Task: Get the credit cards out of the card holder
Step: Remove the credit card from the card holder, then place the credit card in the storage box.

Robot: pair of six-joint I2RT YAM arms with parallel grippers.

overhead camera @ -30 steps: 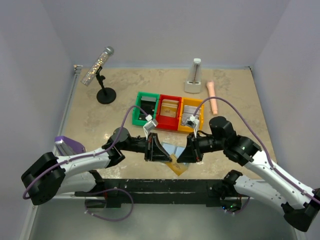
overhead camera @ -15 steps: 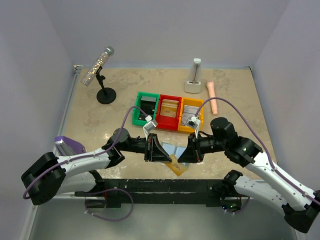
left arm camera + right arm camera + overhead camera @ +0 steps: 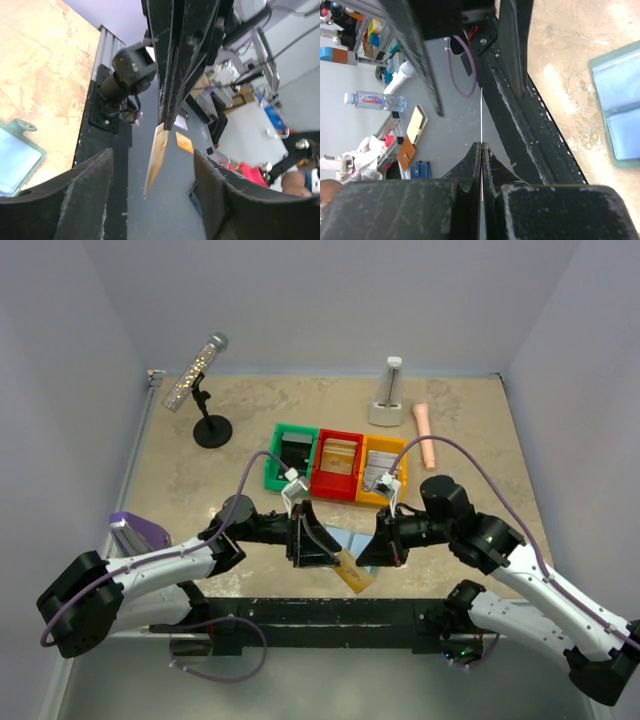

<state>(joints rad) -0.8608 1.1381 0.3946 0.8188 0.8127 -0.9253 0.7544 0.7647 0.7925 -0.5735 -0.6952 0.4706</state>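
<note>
My right end effector (image 3: 481,147) pinches a yellowish card (image 3: 352,570) high above the open card holder (image 3: 620,100). My left end effector (image 3: 150,160) gapes empty around it. I should hold firm and draw the card away straight.

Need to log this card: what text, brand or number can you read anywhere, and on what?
Nothing can be quoted.
Water bottle label: red lettering, too blurred.
Tan card: no print legible.
Card holder: no print visible.
Contents of yellow bin: too small.
</note>
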